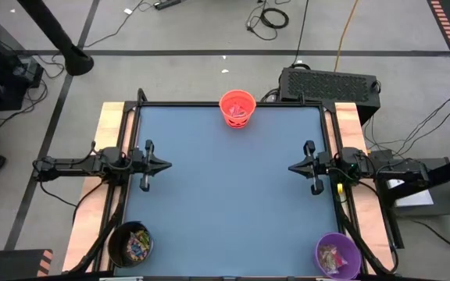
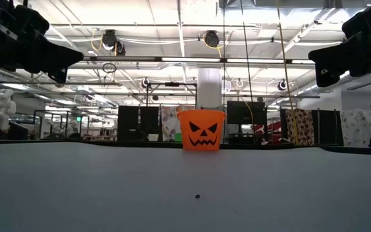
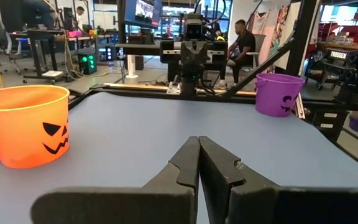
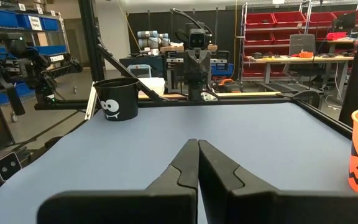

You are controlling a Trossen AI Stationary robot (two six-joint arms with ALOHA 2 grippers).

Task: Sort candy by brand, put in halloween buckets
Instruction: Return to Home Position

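Observation:
Three halloween buckets stand on their bases on the blue table. The orange bucket is at the middle of the far edge, with red and pink candy inside. The black bucket at the near left corner holds mixed candy. The purple bucket at the near right corner holds candy too. My left gripper is shut at the left edge, pointing level toward the table's middle. My right gripper is shut at the right edge, facing it. Nothing is held by either gripper.
A tiny dark speck lies on the blue mat near the middle. Wooden side rails and a black frame border the mat. People sit at desks beyond the table in the left wrist view.

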